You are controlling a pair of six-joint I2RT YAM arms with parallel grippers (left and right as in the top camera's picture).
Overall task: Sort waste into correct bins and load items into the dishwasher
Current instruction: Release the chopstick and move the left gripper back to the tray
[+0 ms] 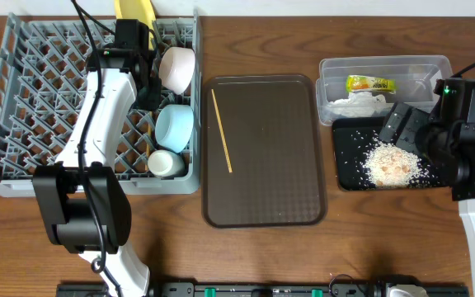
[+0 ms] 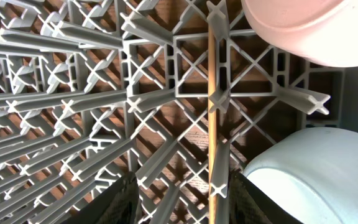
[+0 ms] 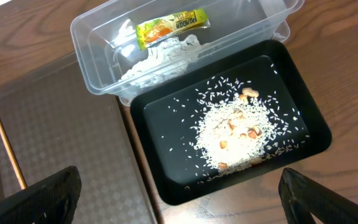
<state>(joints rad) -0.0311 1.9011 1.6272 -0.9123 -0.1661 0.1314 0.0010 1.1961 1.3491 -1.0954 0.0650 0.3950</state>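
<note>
Grey square plastic dish rack [image 1: 23, 99], overhead, at the table's left. Round yellow plate [image 1: 134, 10] on edge at its far wall. White bowl [image 1: 178, 68], light blue bowl [image 1: 174, 125] and small pale green cup [image 1: 166, 162] tipped along its right side, presumably to drain. Left gripper [image 1: 136, 41] low over the rack, right gripper [image 1: 408, 132] above the bins. Thin wooden chopstick [image 1: 222, 130] alone on the brown serving tray [image 1: 270, 165], not yet loaded.

Left wrist: second thin wooden chopstick [image 2: 212, 124] lying along the rack grid beside both bowls, between parted fingers [image 2: 120, 199]. Not visibly clamped, so apparently released.

Right wrist: fingers [image 3: 42, 199] spread wide, nothing between. Clear plastic rectangular tub [image 3: 86, 43] holding green-and-orange snack wrapper [image 3: 169, 28] and crumpled white tissue [image 3: 160, 56]. Shallow black rectangular tray [image 3: 160, 162] just beside it, holding whitish rice-like scraps [image 3: 235, 134]. Dry rubbish kept apart from food, judging by the split.
</note>
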